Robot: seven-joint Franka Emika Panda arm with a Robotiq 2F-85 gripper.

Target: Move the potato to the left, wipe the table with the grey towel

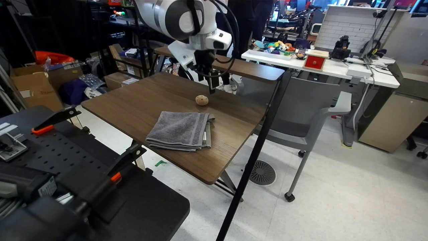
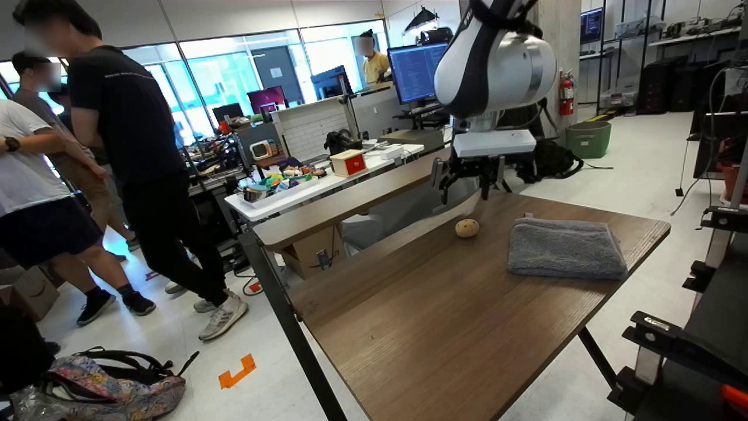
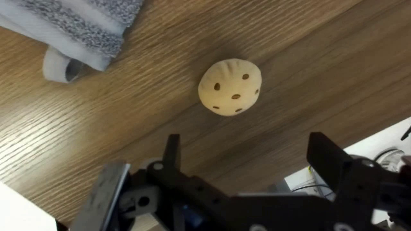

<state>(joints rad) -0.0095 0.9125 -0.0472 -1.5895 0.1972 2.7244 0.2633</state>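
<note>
The potato (image 1: 201, 100) is a small tan lump with brown spots lying on the brown wooden table (image 1: 133, 97). It also shows in an exterior view (image 2: 467, 228) and in the wrist view (image 3: 230, 87). The folded grey towel (image 1: 179, 129) lies flat beside it, apart from it; it also shows in an exterior view (image 2: 564, 248), and its corner is in the wrist view (image 3: 86, 29). My gripper (image 3: 245, 137) is open with nothing between its fingers. It hangs above the table near the potato, not touching it, as both exterior views show (image 1: 210, 84) (image 2: 465, 196).
A raised wooden shelf (image 2: 356, 199) runs along one table edge, with a grey chair (image 1: 301, 110) behind it. A black cart (image 1: 143, 204) with clamps stands near the towel side. People (image 2: 134, 128) stand beyond the table. A white desk (image 1: 354, 72) holds clutter.
</note>
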